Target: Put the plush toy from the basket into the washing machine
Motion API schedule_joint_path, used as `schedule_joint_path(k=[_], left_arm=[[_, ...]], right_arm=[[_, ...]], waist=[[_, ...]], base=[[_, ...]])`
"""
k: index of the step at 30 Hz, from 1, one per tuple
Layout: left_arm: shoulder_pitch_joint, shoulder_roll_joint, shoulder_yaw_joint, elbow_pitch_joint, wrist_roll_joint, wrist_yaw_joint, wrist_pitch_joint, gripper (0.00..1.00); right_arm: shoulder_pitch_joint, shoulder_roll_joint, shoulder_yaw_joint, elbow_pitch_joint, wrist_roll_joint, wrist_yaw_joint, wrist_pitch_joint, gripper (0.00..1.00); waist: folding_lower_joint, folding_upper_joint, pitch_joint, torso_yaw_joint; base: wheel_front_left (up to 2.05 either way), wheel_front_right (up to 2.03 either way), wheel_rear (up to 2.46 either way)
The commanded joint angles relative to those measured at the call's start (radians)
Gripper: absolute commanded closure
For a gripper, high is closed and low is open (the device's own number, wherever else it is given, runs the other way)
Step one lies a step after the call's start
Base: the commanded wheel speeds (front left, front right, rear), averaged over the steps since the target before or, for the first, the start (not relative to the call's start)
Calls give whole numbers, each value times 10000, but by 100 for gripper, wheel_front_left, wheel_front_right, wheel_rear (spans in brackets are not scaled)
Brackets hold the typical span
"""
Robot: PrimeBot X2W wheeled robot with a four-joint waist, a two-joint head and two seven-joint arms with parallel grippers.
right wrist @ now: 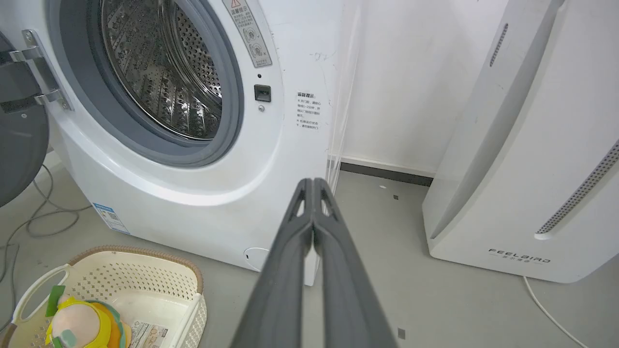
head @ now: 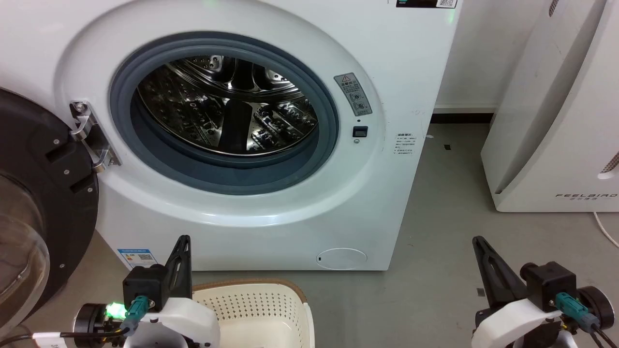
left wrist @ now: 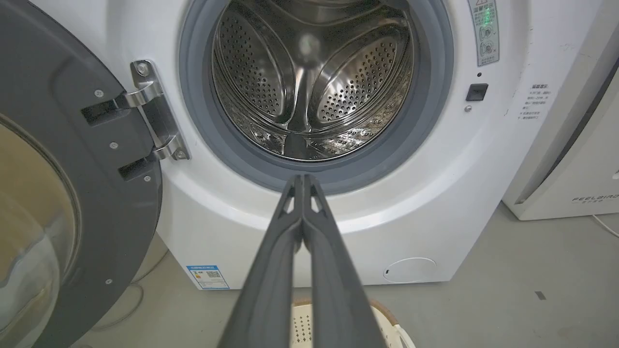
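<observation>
The washing machine [head: 377, 203] stands in front of me with its black-rimmed glass door [head: 43, 203] swung open to the left and the steel drum [head: 227, 104] bare. On the floor before it sits the cream basket [head: 256, 309], brown-rimmed. Inside the basket [right wrist: 121, 290], the right wrist view shows the plush toy [right wrist: 82, 326], pink-faced with yellow and green bits, lying at the near left corner. My left gripper [head: 184, 241] is shut and empty, low at the left beside the basket; its tips [left wrist: 303, 180] point toward the gasket. My right gripper [head: 478, 241] is shut and empty, over bare floor.
A white FEELBIRD appliance [head: 556, 125] stands at the right against the wall, with a white cable [head: 607, 229] trailing on the floor. Grey cables [right wrist: 43, 212] lie on the floor under the open door. Grey floor [head: 445, 232] lies between washer and appliance.
</observation>
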State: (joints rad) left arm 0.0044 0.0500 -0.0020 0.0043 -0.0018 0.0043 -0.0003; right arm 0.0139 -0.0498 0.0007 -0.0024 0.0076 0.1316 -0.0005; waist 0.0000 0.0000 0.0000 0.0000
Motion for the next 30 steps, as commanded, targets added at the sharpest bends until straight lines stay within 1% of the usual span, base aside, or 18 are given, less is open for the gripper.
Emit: schedule_joint_path(k=[1,10,11,24,30], left_arm=[[-44,2,20,-43,18,-43,3,100],[-44,2,20,-43,18,-43,3,100],[0,0,0,0,0,0,-1,0],[-105,0,-178,100,-113,194,-234,0],[-261,9,-276,352,-101,231,-359,0]], right_arm=[[-139,-4,-7,24,-76,-9,5,100],[-139,-4,-7,24,-76,-9,5,100],[0,0,-1,0,1,0,-1,0],[24,0,-127,-139,383,-1,-234,0],[21,-1,-165,-218,537,-1,-358,0]], waist=[[0,0,0,0],[0,0,0,0],[0,0,0,0],[0,0,43,3],[0,0,124,21]], base=[[0,0,0],[0,0,0],[0,0,0],[0,0,0],[0,0,0]])
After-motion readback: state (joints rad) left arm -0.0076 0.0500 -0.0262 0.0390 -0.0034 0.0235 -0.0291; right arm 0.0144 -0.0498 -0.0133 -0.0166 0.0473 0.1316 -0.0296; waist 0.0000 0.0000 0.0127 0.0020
